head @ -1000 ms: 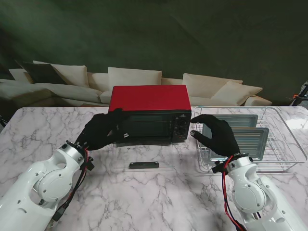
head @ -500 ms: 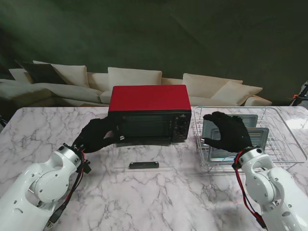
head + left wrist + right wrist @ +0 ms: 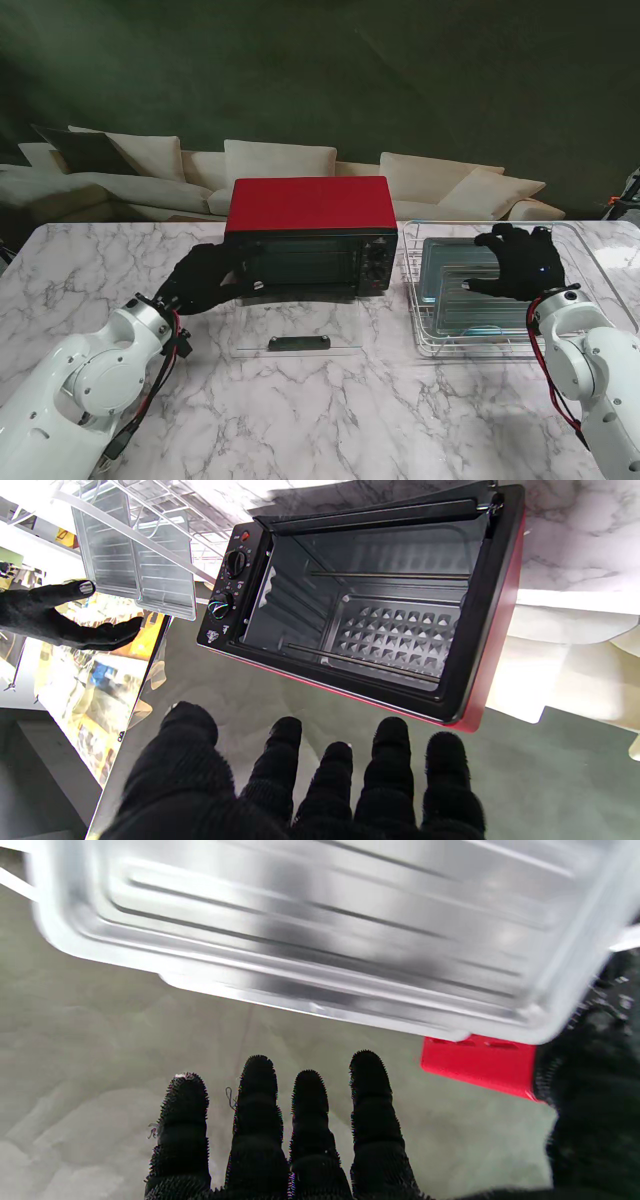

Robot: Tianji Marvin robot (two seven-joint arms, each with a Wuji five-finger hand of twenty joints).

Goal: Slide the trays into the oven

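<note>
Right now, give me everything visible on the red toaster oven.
The red toaster oven is a boxy countertop unit with a red metal shell and black front. It stands upright on the white marble table, left of the wire rack. Its glass door is folded down flat toward me, handle outward. The left wrist view shows a dark, empty cavity with side rails, heating rods and an embossed back wall. Two knobs sit on its right panel. The left hand is at its left front corner; contact unclear.

You see glossy white jointed arms (image 3: 85,385), red and black cables (image 3: 150,400) along them, and black knitted five-finger gloved hands (image 3: 205,278).
</note>
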